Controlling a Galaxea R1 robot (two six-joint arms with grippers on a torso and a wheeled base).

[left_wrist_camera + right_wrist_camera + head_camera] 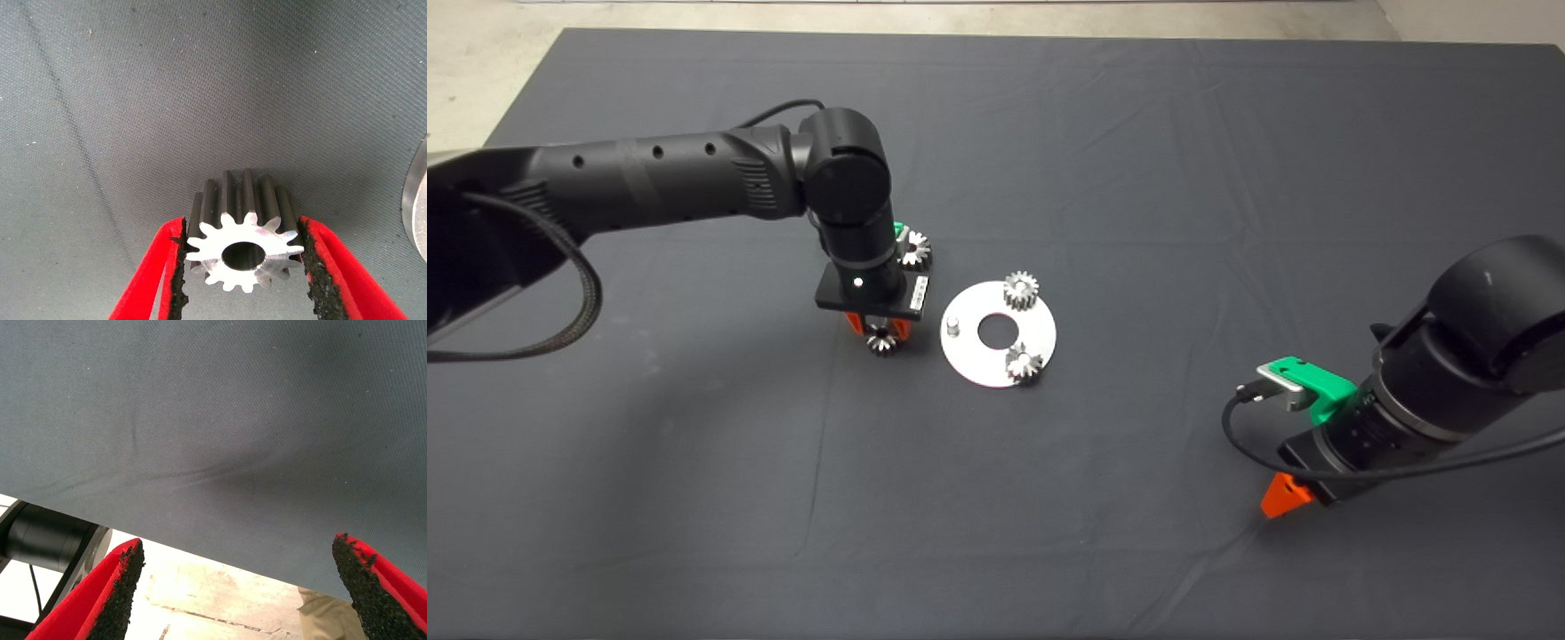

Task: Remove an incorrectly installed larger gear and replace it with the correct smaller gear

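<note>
4 gears: 2 on the plate (969,364), 1 loose, 1 gripped by left claw (243,280).

Both arms are matte black with rounded, drum-like joints. The left arm (667,173) has a long tubular link with a row of small round holes along its side, a thin black cable looping over the elbow and a braided cable hanging near its base. Its wrist ends in a flat black plate with a small white dot. The right arm (1467,356) carries a green bracket with a silver plug and a curved black cable. Each pincer has red fingers (110,597) faced with rough black pads.
</note>
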